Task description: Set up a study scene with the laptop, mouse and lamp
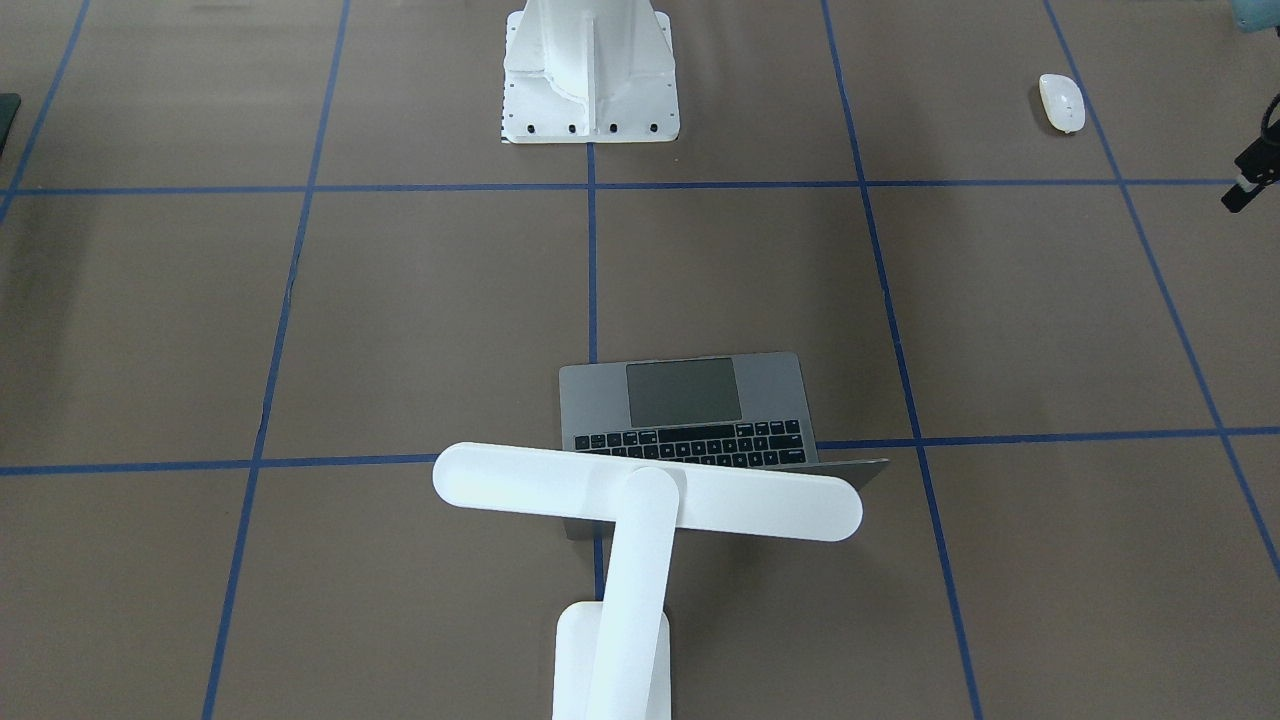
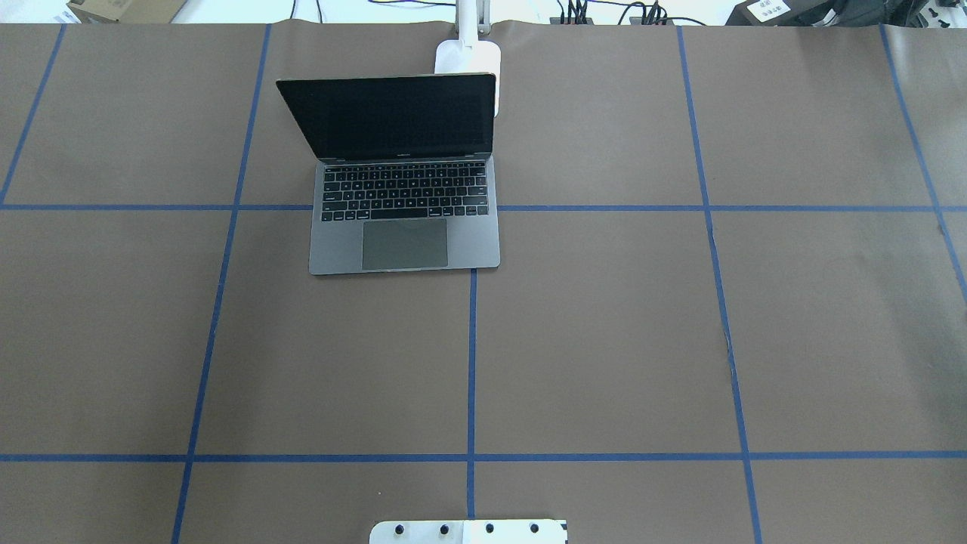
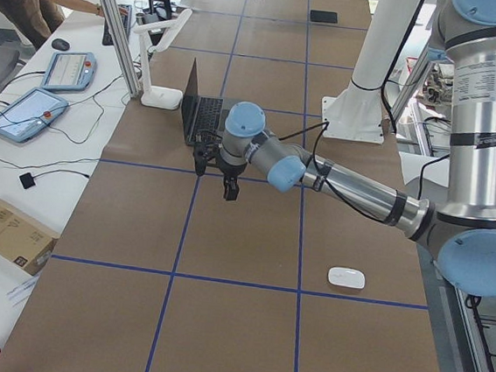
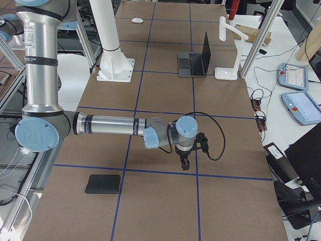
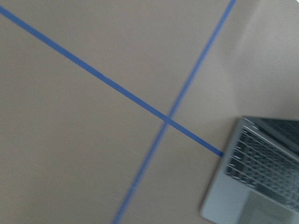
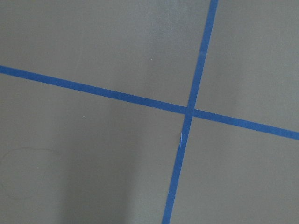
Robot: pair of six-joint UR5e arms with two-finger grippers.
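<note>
The grey laptop [image 2: 404,174] stands open on the table's far side, left of centre, with its screen dark. The white lamp [image 1: 650,500] stands right behind it, its bar head over the lid. The white mouse [image 1: 1061,102] lies alone near the robot's left side. My left gripper [image 3: 214,178] hovers above the table beside the laptop; it is open. My right gripper [image 4: 184,164] hovers over bare table far from all three; it is also open. The left wrist view shows a laptop corner [image 5: 261,186] and no fingers.
A flat black mat [image 4: 103,184] lies near the robot's right side. The white pedestal [image 1: 590,70] stands bolted at the table's near middle. Blue tape lines [image 6: 189,111] grid the brown surface. Tablets and cables lie past the far edge.
</note>
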